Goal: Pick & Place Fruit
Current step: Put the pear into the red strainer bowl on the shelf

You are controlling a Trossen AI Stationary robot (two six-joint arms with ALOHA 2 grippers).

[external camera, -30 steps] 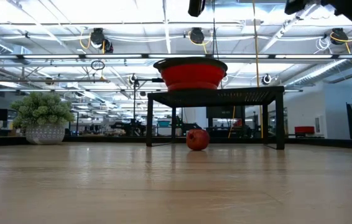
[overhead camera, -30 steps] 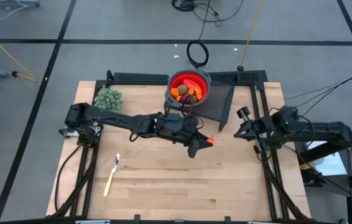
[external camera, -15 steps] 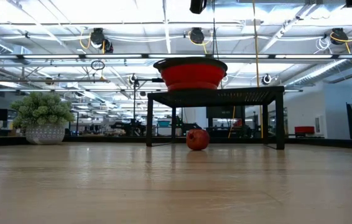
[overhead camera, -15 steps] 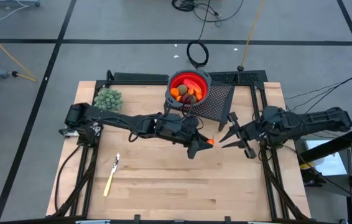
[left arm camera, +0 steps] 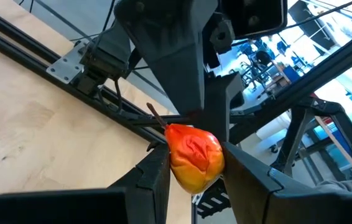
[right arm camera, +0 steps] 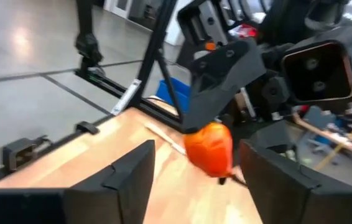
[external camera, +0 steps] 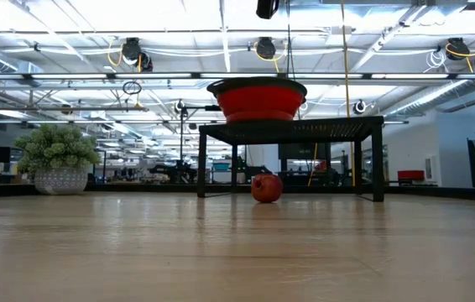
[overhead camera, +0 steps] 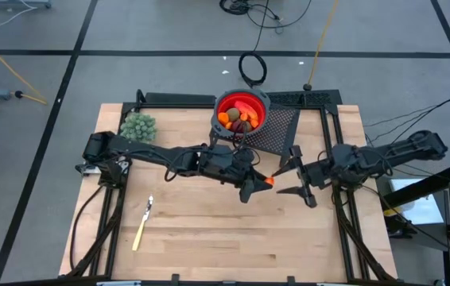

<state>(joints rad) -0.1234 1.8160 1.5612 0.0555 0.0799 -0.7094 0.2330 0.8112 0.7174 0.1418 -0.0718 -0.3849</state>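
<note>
My left gripper [overhead camera: 260, 182] is shut on a small red-orange fruit [left arm camera: 193, 155] over the middle of the table. The same fruit [right arm camera: 209, 148] shows ahead in the right wrist view. My right gripper [overhead camera: 281, 179] faces it from the table's right, open, with its fingertips just short of the fruit and touching nothing. A red bowl [overhead camera: 242, 111] holding several fruits sits on a black mesh stand [overhead camera: 282, 127] at the far edge. A dark red ball [external camera: 266, 188] rests on the table under the stand. My left gripper pinches the fruit's two opposite sides [left arm camera: 175, 163] between its two fingers [left arm camera: 154, 180]. The fingers point toward the table's right side. The fruit is lifted clear of the table, and its brown stem [left arm camera: 157, 117] sticks out past the fingertips.
A bushy green clump [overhead camera: 138, 125] stands at the far left. A yellow-handled knife [overhead camera: 142, 225] lies near the left front. Bare wood stretches across the near half of the table [overhead camera: 225, 238].
My right gripper has moved toward the table's left, up to the fruit in my left gripper, and its fingers have opened wide on the way.
</note>
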